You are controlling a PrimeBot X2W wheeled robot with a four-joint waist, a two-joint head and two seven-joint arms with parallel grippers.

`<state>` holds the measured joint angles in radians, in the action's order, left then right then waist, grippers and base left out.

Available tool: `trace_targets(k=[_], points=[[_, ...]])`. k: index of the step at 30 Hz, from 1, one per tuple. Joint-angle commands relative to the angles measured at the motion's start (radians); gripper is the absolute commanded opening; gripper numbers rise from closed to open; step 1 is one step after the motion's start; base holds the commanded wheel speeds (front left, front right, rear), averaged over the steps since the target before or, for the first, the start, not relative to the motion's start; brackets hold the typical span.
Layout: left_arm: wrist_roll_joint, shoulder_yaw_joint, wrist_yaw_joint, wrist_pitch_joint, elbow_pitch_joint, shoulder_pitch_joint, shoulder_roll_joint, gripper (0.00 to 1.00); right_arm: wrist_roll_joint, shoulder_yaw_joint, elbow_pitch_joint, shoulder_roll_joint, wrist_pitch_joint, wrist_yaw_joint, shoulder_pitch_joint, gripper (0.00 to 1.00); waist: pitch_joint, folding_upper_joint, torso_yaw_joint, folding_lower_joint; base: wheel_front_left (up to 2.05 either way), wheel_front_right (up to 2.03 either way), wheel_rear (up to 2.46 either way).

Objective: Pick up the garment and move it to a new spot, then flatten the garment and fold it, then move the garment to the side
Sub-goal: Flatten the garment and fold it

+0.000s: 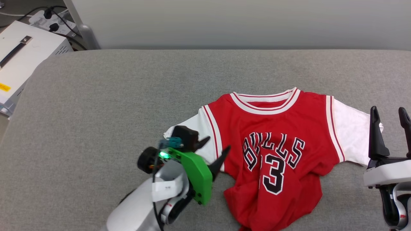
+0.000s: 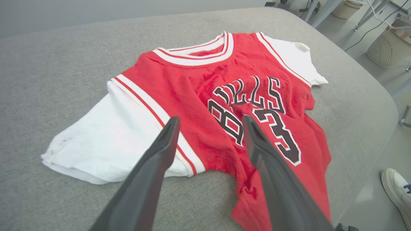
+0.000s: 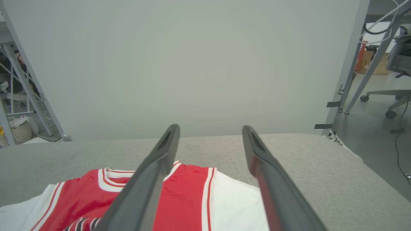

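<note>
The garment (image 1: 289, 122) is a red jersey with white sleeves and a black "BULLS" print. It lies face up on the grey padded table (image 1: 128, 96), right of centre, with its lower half rumpled. My left gripper (image 1: 216, 144) hovers open over the garment's left armhole edge, holding nothing. In the left wrist view the left gripper (image 2: 210, 120) points across the garment (image 2: 192, 83), its fingers apart. My right gripper (image 1: 388, 110) stands open beside the right white sleeve. In the right wrist view the right gripper (image 3: 210, 128) is spread above the garment (image 3: 186, 192).
A white box (image 1: 22, 57) and a power strip with cables (image 1: 48, 17) sit beyond the table's far left corner. A grey wall runs behind the table. A person's shoe (image 2: 398, 189) and a mesh basket (image 2: 388, 48) are on the floor. An office chair (image 3: 398, 96) stands to the right.
</note>
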<state>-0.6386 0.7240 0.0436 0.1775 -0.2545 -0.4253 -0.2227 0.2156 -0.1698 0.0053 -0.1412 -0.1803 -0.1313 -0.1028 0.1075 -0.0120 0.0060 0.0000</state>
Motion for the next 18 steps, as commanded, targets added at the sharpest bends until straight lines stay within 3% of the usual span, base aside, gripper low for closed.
trace_targets(k=[1, 2, 8, 13, 18], points=[[0.017, -0.029, -0.013, -0.045, 0.01, -0.001, -0.023, 1.0, 0.005, -0.002, -0.007, -0.006, -0.001, 0.001, 0.008, 1.0, -0.012, 0.012, 0.013, 0.0, 0.0, 0.0, 0.0], [0.036, -0.094, -0.029, -0.182, 0.034, 0.012, -0.065, 1.0, 0.006, -0.006, -0.019, -0.012, 0.001, 0.001, 0.008, 1.0, -0.019, 0.012, 0.023, 0.0, 0.0, 0.0, 0.0], [0.036, -0.22, -0.059, -0.404, 0.029, 0.092, -0.128, 1.0, 0.005, -0.003, -0.042, -0.012, 0.006, 0.001, 0.021, 1.0, -0.025, 0.012, 0.038, 0.0, 0.0, 0.0, 0.0], [0.058, -0.308, -0.055, -0.438, 0.069, 0.174, -0.135, 1.0, 0.005, 0.0, -0.054, -0.011, -0.002, 0.001, 0.049, 1.0, -0.027, 0.012, 0.046, 0.0, 0.0, 0.0, 0.0], [0.106, -0.42, -0.024, -0.439, 0.144, 0.262, -0.076, 1.0, 0.003, 0.004, -0.059, 0.0, -0.012, 0.001, 0.069, 1.0, -0.027, 0.012, 0.043, 0.0, 0.0, 0.0, 0.0]])
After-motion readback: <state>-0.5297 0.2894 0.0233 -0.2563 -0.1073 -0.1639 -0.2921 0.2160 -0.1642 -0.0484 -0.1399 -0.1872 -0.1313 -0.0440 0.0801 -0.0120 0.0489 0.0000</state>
